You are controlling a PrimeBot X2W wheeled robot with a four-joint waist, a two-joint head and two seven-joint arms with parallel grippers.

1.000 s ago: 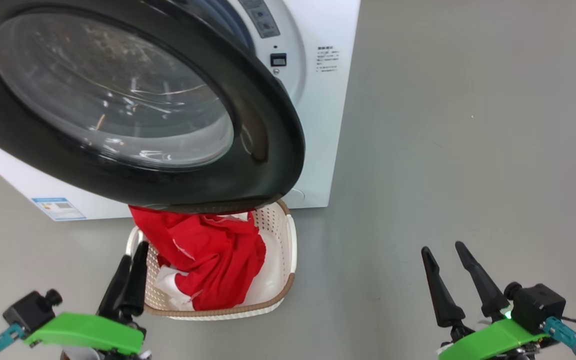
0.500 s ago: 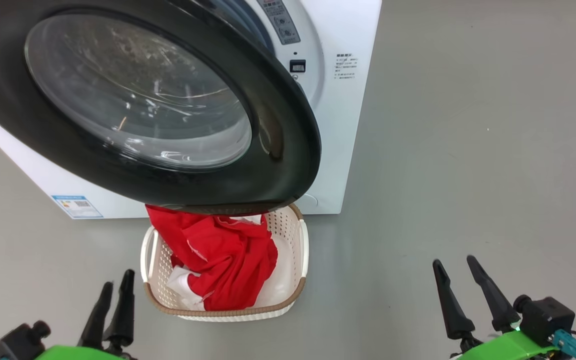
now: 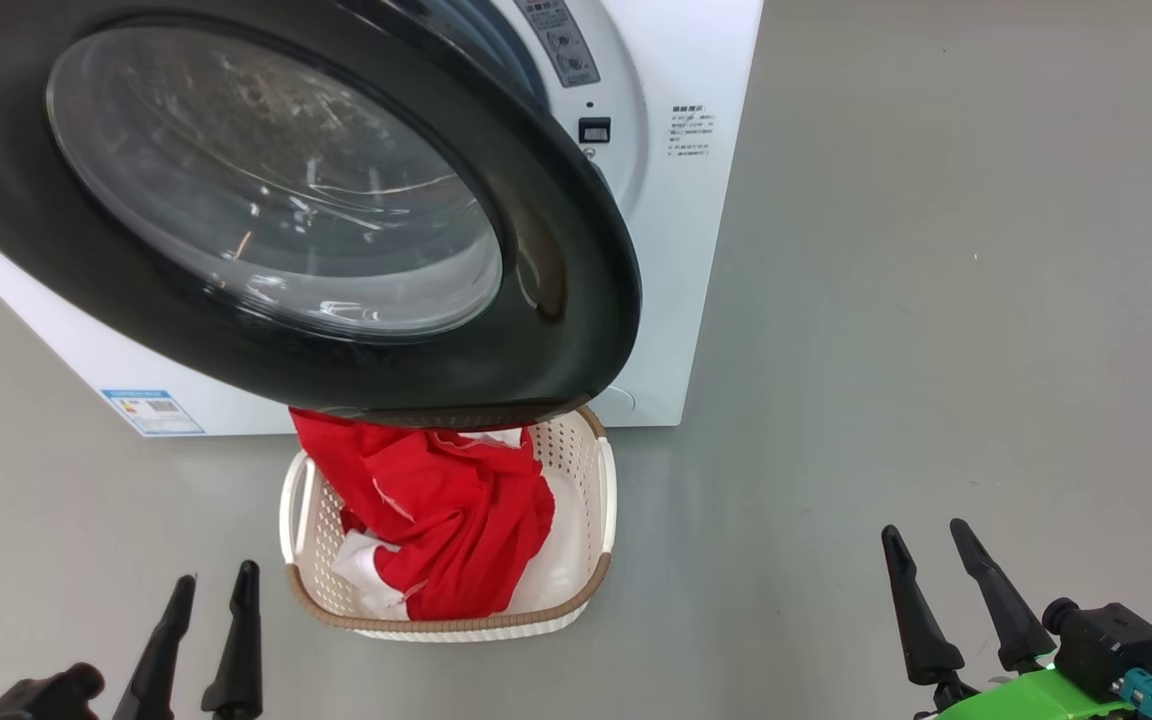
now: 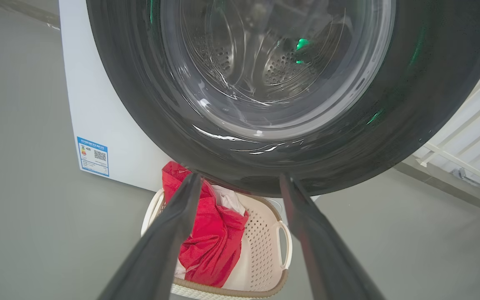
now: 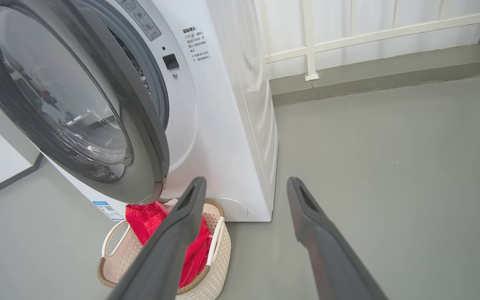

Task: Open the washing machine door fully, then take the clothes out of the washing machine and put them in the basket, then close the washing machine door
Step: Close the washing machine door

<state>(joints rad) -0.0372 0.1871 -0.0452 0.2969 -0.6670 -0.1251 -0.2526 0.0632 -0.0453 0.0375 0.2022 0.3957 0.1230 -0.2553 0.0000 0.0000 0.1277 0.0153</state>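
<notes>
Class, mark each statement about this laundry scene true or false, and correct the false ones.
1. The red clothes lie in the basket. True.
2. The door of the washing machine is shut. False: it stands open.
3. The left gripper holds the clothes. False: it is open and empty, apart from the basket.
4. The basket stands on the floor in front of the washing machine. True.
5. The right gripper is open. True.
</notes>
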